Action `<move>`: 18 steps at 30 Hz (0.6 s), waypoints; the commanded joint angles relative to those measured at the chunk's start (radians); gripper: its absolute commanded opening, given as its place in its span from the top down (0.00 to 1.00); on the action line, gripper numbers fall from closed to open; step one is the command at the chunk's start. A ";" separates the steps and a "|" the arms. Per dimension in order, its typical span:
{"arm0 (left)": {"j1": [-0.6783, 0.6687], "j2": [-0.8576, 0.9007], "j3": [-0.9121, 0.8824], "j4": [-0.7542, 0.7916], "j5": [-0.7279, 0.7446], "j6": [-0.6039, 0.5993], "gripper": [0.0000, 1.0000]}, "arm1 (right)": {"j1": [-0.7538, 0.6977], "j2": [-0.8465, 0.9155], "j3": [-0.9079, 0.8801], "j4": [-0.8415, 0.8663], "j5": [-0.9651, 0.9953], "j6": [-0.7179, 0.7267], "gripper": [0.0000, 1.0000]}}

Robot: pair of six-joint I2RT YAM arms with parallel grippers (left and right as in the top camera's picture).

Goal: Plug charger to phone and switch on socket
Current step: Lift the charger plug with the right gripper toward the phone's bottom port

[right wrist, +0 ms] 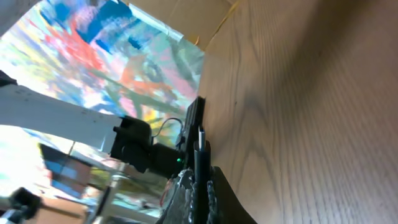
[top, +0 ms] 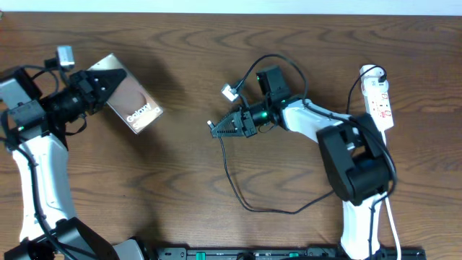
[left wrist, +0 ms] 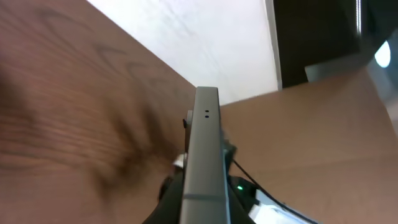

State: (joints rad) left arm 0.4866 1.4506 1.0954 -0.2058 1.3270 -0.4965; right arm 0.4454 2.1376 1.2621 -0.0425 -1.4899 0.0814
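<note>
The phone (top: 133, 102), a light gold slab with white "Galaxy" lettering, is held at the upper left by my left gripper (top: 103, 85), which is shut on its near end. In the left wrist view the phone (left wrist: 204, 155) shows edge-on, its grey side pointing away. My right gripper (top: 229, 127) is shut on the charger's black plug tip (top: 211, 124), at the table's middle, tip pointing left. The plug (right wrist: 200, 149) sticks out between the jaws in the right wrist view. The charger cable (top: 245, 204) loops down over the table. The white socket (top: 380, 101) lies at the far right.
The socket's white cord (top: 393, 224) runs down the right side past the right arm's base (top: 357, 170). A small white camera sits on the right wrist. The left arm (top: 36, 166) stands along the left edge.
</note>
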 commanded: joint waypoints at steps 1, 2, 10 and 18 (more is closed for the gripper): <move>-0.031 -0.012 0.014 0.035 0.046 0.005 0.93 | 0.033 0.011 0.000 0.043 -0.071 0.101 0.99; -0.040 -0.012 0.014 0.048 0.046 0.006 0.92 | 0.042 0.011 0.000 0.071 -0.071 0.129 0.99; -0.094 -0.012 0.014 0.221 0.043 0.002 0.93 | 0.100 0.011 0.000 0.464 -0.071 0.446 0.99; -0.106 -0.012 0.014 0.343 -0.056 -0.141 0.93 | 0.119 0.011 0.000 0.986 -0.032 0.872 0.99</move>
State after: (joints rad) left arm 0.3824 1.4509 1.0946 0.0910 1.2915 -0.5537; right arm 0.5625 2.1551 1.2575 0.8398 -1.5368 0.7055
